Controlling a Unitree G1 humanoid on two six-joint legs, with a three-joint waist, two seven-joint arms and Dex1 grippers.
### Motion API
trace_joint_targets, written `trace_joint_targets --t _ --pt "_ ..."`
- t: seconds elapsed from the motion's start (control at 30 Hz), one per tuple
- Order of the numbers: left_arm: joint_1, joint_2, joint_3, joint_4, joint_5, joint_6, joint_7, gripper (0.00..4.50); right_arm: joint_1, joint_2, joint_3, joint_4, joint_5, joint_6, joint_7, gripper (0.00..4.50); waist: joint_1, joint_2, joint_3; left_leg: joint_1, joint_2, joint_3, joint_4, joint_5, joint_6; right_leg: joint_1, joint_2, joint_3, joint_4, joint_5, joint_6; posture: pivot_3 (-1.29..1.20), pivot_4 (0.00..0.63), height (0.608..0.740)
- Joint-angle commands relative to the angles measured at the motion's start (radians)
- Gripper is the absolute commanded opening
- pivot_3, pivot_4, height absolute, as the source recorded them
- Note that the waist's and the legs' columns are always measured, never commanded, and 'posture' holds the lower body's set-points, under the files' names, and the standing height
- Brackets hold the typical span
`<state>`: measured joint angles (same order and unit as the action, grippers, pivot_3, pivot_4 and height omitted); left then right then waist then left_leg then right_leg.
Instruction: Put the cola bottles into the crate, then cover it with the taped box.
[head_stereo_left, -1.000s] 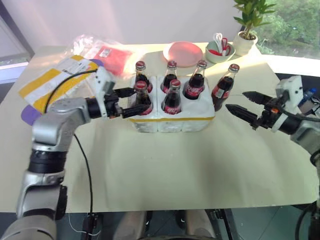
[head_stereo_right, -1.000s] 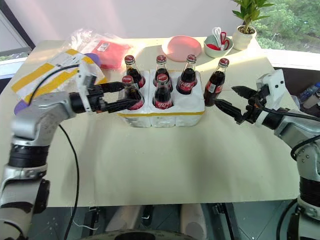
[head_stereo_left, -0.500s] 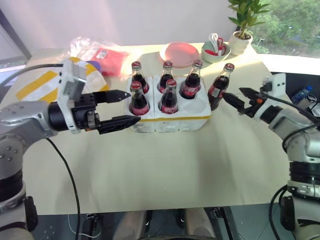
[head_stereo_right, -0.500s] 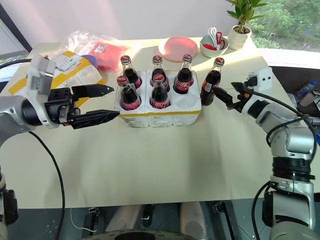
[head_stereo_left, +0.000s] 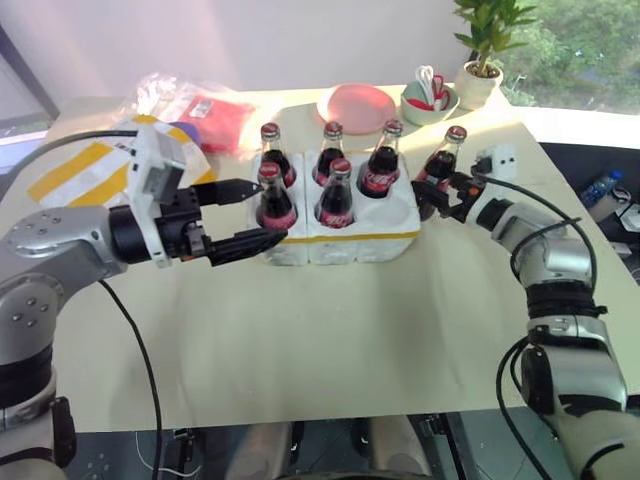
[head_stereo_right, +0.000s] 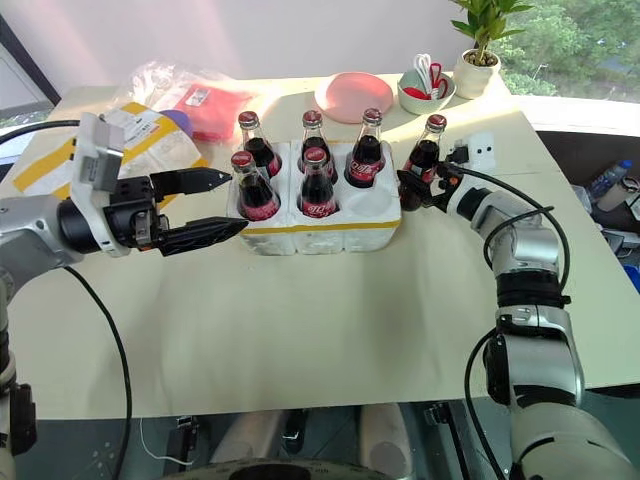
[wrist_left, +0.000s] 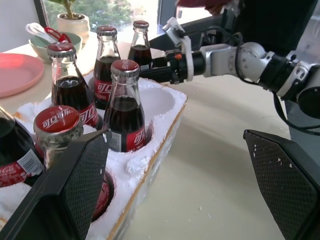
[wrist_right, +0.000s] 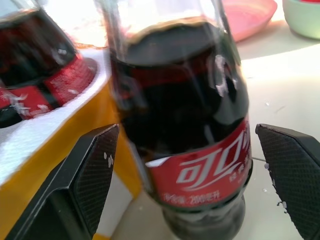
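Right eye view: you see the crate (head_stereo_right: 318, 222) at upper centre of the frame, with five cola bottles (head_stereo_right: 316, 185) seated in its wells and one front well vacant at its right end. The sixth bottle (head_stereo_right: 421, 170) stands on the table (head_stereo_right: 330, 330) just beside the crate's right side, which is the reason the right gripper (head_stereo_right: 420, 190) sits there: its fingers flank the bottle body at label height. In the right wrist view the two fingers (wrist_right: 80, 185) stand on either side of the glass with a gap on each side, so treat this claw as spread around the bottle, not yet clenched on it. The left gripper (head_stereo_right: 215, 205) hangs at left centre, just short of the crate's left end, released and carrying nothing; judge it as parked clear so the right arm can work. The taped box (head_stereo_right: 120, 145) lies at upper left of the frame behind the left arm, partly hidden, beside a red plastic bag (head_stereo_right: 210, 100); it is not yet on the crate. A pink plate (head_stereo_right: 353, 95), a bowl (head_stereo_right: 425, 95) and a potted plant (head_stereo_right: 478, 55) occupy the upper right. The bottle labels are red with white script; the characters are too stylised to read with confidence, and a line of small print beneath them is illegible. The paper label on the box cannot be read.
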<state>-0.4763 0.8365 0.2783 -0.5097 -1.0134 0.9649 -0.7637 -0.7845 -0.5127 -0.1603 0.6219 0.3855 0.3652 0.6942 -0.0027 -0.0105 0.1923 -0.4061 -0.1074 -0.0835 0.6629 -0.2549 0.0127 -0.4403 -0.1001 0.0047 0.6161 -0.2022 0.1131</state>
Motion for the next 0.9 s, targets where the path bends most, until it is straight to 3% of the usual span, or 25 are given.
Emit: trace_joint_targets --t 0.03,0.07,0.37,0.53,0.67,0.9 --pt "-0.019 0.000 -0.009 0.004 0.008 -0.032 0.000 4.50 -0.030 0.008 -0.028 0.007 0.002 -0.045 0.015 3.14 -0.004 0.000 0.000 0.000 0.000 0.000 0.000 0.000 0.000 0.000 0.000 0.000 0.000 0.000 0.000 0.00 0.150 0.740" --pt "-0.022 0.001 -0.012 0.008 0.009 -0.035 0.002 4.50 -0.027 0.010 -0.032 -0.002 0.004 -0.047 0.021 2.82 -0.008 0.000 0.000 0.000 0.000 0.000 0.000 0.000 0.000 0.000 0.000 0.000 0.000 0.000 0.000 0.00 0.150 0.740" --pt "-0.015 0.006 -0.025 0.023 0.014 -0.055 -0.004 4.50 0.009 -0.017 -0.172 -0.222 0.147 0.056 0.007 2.82 -0.010 0.002 0.001 -0.001 0.000 0.000 -0.002 0.000 0.000 -0.003 0.001 0.002 0.000 0.000 0.000 0.00 0.150 0.740" --pt "-0.005 0.003 -0.032 0.026 0.017 -0.063 -0.011 4.50 0.036 -0.025 -0.268 -0.547 0.400 0.290 -0.006 2.82 -0.010 0.005 0.003 -0.002 0.000 0.000 -0.003 0.000 0.000 -0.004 0.001 0.004 0.000 0.000 0.000 0.00 0.150 0.740" --pt "-0.013 0.003 -0.039 0.035 0.023 -0.066 -0.017 4.50 0.100 -0.048 -0.213 -0.744 0.488 0.412 0.016 2.82 -0.011 0.005 0.003 -0.001 0.001 0.000 -0.004 -0.002 0.003 -0.004 0.002 0.004 0.000 0.000 0.000 0.00 0.150 0.740" --pt "-0.013 0.010 -0.046 0.045 0.036 -0.080 -0.031 4.50 0.156 -0.059 -0.079 -0.781 0.379 0.390 -0.009 2.82 -0.007 0.004 0.002 -0.001 0.000 0.002 -0.002 -0.002 0.004 -0.003 0.001 0.005 0.000 0.000 0.000 0.00 0.150 0.740"
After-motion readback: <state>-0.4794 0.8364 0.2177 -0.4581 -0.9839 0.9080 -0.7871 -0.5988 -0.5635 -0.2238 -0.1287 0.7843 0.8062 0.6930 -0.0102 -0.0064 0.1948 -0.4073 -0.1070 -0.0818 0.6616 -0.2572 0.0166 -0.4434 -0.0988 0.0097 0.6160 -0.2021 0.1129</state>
